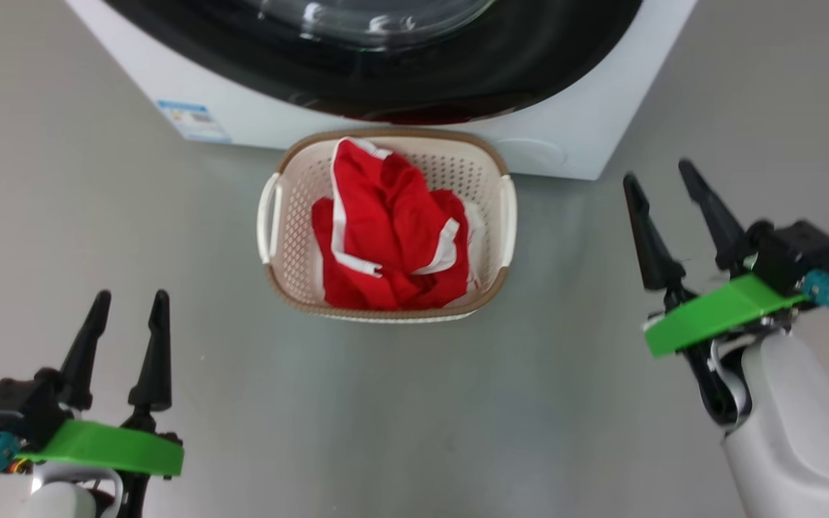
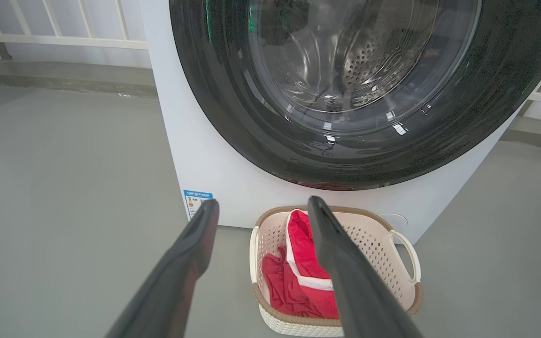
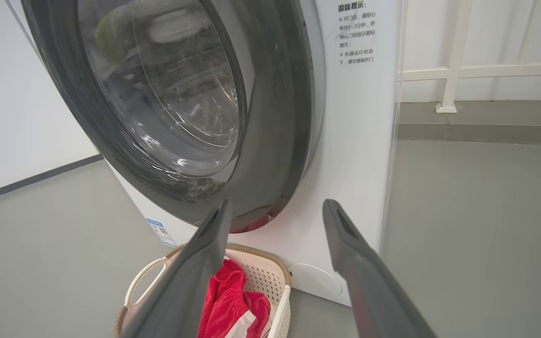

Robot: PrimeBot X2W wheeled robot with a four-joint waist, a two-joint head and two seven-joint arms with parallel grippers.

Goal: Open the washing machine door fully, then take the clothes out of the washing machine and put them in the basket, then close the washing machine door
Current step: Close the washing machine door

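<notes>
The clothes (image 1: 386,230) are heaped inside the basket (image 1: 400,133), which is set just before the washing machine (image 1: 278,119); the washing machine door (image 1: 458,79) is seen lying against its front. The left gripper (image 1: 132,295) and right gripper (image 1: 658,170) are spread wide; nothing is held by either.

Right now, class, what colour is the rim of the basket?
Brown, woven-look. The basket rim shows best in head view.
</notes>
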